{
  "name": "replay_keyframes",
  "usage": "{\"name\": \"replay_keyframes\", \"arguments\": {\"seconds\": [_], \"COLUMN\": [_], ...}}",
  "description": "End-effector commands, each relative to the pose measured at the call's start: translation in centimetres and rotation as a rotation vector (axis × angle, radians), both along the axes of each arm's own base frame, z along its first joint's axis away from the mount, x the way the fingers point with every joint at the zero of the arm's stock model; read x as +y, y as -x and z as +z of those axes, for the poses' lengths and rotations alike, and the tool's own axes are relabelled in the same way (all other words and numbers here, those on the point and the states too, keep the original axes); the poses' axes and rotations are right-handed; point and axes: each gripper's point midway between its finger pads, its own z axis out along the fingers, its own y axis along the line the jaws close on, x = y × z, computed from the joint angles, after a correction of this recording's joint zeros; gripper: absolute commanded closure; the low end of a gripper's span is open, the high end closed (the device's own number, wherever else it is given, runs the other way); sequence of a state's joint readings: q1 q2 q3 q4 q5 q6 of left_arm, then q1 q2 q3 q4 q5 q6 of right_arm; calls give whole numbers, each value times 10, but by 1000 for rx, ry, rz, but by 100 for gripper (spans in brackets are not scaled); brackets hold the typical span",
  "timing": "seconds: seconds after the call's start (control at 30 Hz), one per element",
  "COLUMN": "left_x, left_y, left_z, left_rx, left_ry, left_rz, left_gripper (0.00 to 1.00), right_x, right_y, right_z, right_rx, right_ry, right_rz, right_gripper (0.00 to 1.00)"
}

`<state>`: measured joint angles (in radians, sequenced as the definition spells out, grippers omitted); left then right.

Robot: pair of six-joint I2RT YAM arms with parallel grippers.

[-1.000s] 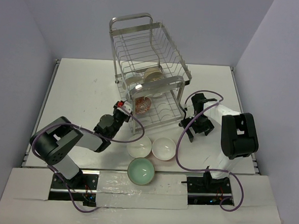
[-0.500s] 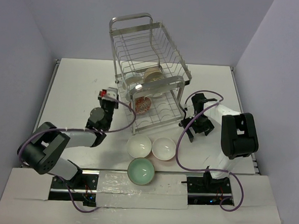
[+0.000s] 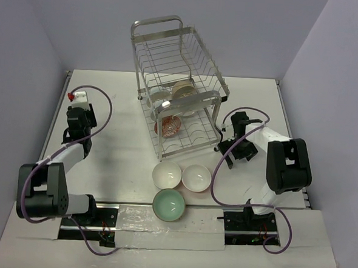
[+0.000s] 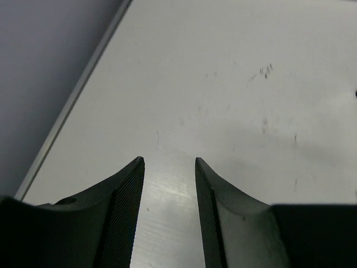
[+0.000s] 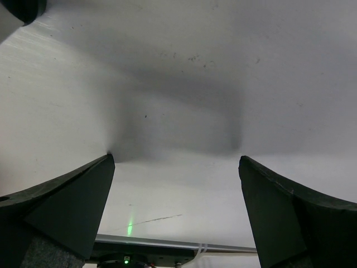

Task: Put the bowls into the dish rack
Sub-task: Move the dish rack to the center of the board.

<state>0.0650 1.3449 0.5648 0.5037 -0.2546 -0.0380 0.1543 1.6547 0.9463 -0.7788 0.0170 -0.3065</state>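
The dish rack (image 3: 178, 61) stands at the middle back, a tall silver wire frame. Its lower tier holds the orange-red bowl (image 3: 170, 126) on edge. Two white bowls (image 3: 183, 89) show further back in the rack. In front of the rack two white bowls (image 3: 167, 175) (image 3: 196, 177) and the mint green bowl (image 3: 168, 205) lie on the table. My left gripper (image 3: 77, 100) is at the far left, away from all the bowls. In the left wrist view it (image 4: 167, 159) is slightly open and empty. My right gripper (image 3: 233, 154) is just right of the rack, wide open and empty (image 5: 174, 157).
The white table (image 3: 107, 111) has a raised rail along its left edge (image 4: 72, 100) and grey walls around it. A purple cable (image 3: 216, 173) loops from the right arm near the white bowls. The right wrist view shows the near rail with a green light (image 5: 128, 259).
My left arm has swung from the rack's lower front corner out to the far left of the table. The right arm and the bowls have stayed nearly still.
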Motion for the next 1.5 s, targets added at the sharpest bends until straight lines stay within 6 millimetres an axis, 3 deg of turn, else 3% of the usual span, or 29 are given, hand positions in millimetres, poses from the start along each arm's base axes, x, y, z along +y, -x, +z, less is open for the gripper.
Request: {"name": "replay_keyframes", "arguments": {"seconds": [0.0,0.17,0.2,0.33,0.43,0.57,0.6,0.67,0.77,1.03,1.47], "left_x": [-19,-19,-21,-14,-11,3,5,7,9,23,16], "left_y": [18,37,47,57,68,77,79,80,83,84,87], "left_z": [-7,17,2,-10,-24,-24,-23,-16,-10,-13,-9], "left_rx": [71,84,170,354,341,309,300,254,218,231,210], "left_ry": [54,1,20,107,124,97,102,111,103,120,128], "left_rz": [-135,-223,-240,-190,-180,-137,-137,-162,-161,-103,-148], "left_gripper": [54,50,47,51,51,50,51,51,50,52,53], "right_x": [-10,-14,-14,-17,-25,-46,-56,-53,-40,-10,36], "right_y": [-12,-11,-14,-33,-49,-72,-76,-82,-83,-86,-83], "right_z": [15,27,32,51,61,66,59,58,54,69,59], "right_rx": [-100,-130,-151,-250,-307,-332,-313,-308,-301,-315,-289], "right_ry": [32,30,28,46,73,36,30,6,-37,-141,-147], "right_rz": [5,20,25,10,-11,-99,-143,-154,-141,-104,25], "right_gripper": [0,0,0,0,0,0,0,0,0,0,0]}}
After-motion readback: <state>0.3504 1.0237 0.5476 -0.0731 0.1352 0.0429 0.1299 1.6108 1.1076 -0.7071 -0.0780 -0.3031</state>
